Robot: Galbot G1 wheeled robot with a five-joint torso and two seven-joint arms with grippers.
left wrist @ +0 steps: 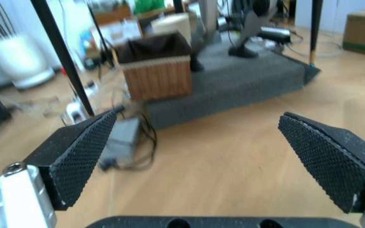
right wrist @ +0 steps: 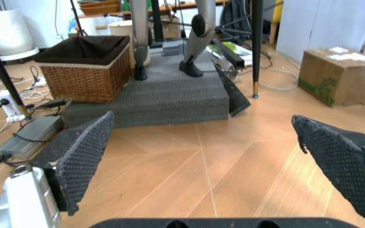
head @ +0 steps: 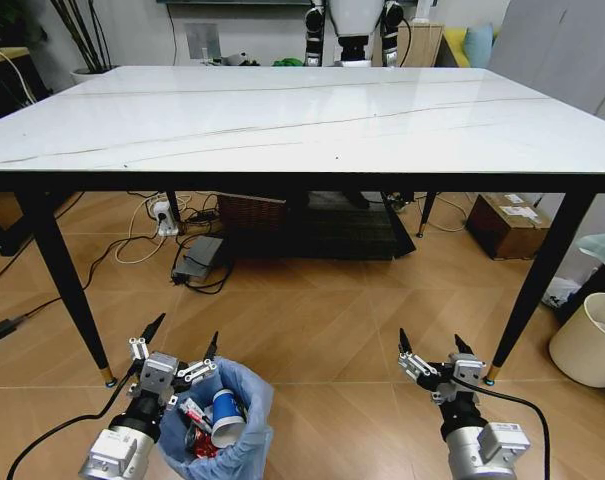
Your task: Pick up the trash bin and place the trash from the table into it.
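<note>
We held both tools wide: left tool [head: 184, 340] beside the trash bin [head: 244, 452], right tool [head: 434, 347] nearby; a wicker basket [right wrist: 87, 66] stood ahead.

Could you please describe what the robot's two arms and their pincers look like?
Both arms end in silver-grey cylindrical wrists with white-metal brackets. The left pincer and the right pincer each carry two black, wedge-shaped fingers with finely dimpled rubber pads. A black cable trails from each wrist.

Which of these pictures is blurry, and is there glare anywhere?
Left wrist view: the basket and floor look soft and smeared, while the finger pads stay crisp. Right wrist view: sharper throughout. Head view: the table shows a pale sheen, with shadow beneath.
</note>
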